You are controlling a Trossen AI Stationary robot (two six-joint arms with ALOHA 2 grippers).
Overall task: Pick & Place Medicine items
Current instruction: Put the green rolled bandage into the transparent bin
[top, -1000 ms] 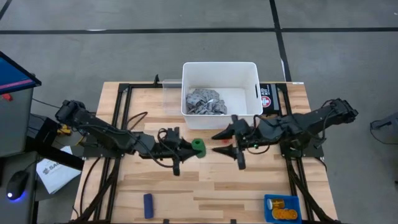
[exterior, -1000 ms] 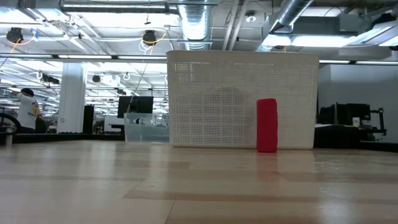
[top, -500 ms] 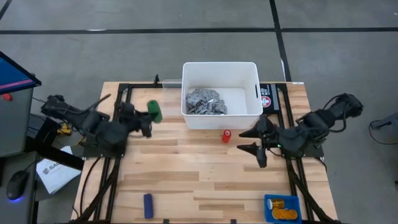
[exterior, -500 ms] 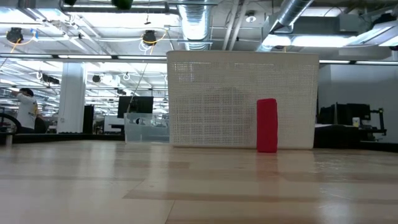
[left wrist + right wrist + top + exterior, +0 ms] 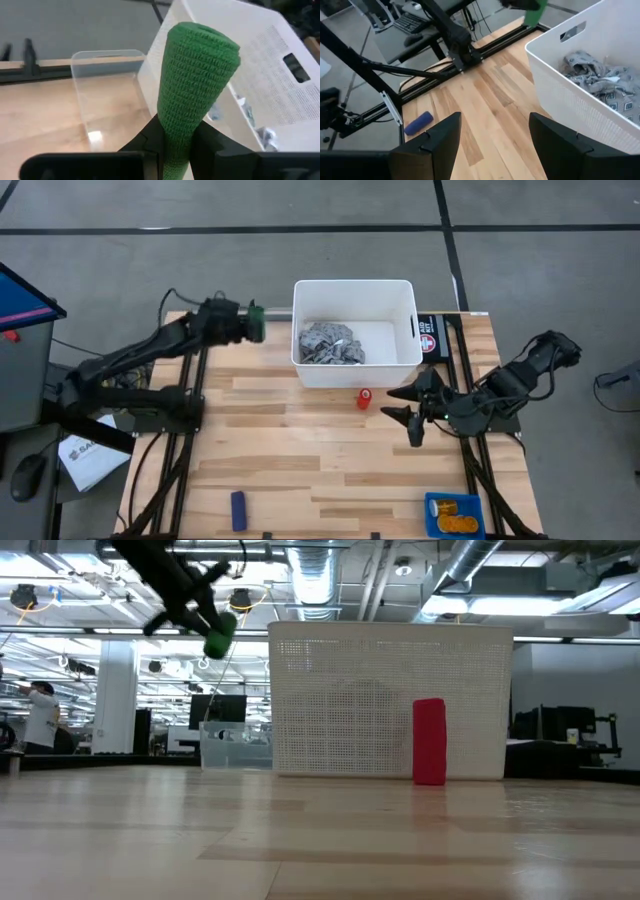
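My left gripper (image 5: pixel 247 323) is shut on a green ribbed roll (image 5: pixel 255 322), up in the air beside the far-left corner of the white bin (image 5: pixel 355 285). The low view shows the roll (image 5: pixel 219 637) level with the bin's rim. My right gripper (image 5: pixel 406 407) hovers open right of a small red item (image 5: pixel 364 397), which stands upright on the table before the bin. No orange pill bottle shows plainly. A blue tray (image 5: pixel 452 514) at the near-right corner holds small orange round things. My left gripper pinches the green roll's near end (image 5: pixel 176 142) between its two fingers (image 5: pixel 150 136). The rest of the roll (image 5: pixel 197 80) sticks out forward past them. The fingers come from the table's left, slanting down. The roll is lifted clear of the table.
A grey patterned rag (image 5: pixel 330 343) lies in the bin. A clear plastic box (image 5: pixel 275 328) sits against the bin's left wall. A blue item (image 5: pixel 238 510) lies near the table's near-left edge. Bare wood stretches across the table's middle (image 5: pixel 300 440).
My left gripper, shut on the green roll, has moved from the table's middle, swung left, then reached toward the far edge to the bin's far-left corner. The roll is lifted clear. My right gripper has drawn back toward the right edge, away from the red item.
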